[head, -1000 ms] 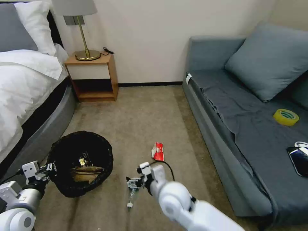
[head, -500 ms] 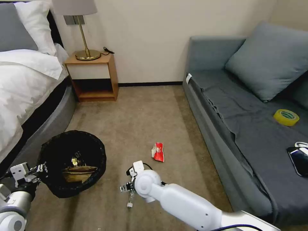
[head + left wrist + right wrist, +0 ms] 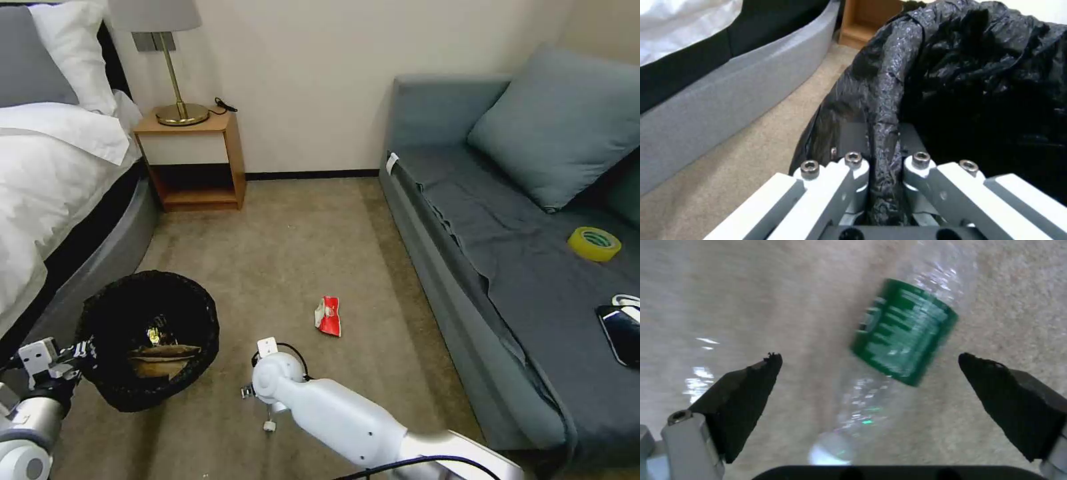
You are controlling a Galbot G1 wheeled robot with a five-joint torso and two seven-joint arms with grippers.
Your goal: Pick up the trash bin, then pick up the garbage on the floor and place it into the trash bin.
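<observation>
Bottle (image 3: 889, 350) is lying on the floor (image 3: 287, 260) directly between our right gripper's (image 3: 871, 373) wide-open, empty jaws, its long axis running roughly crosswise to the closing line. Our left gripper (image 3: 882, 170) is clamping the trash bin (image 3: 148, 333) rim. Green label print is probably unreadable.
</observation>
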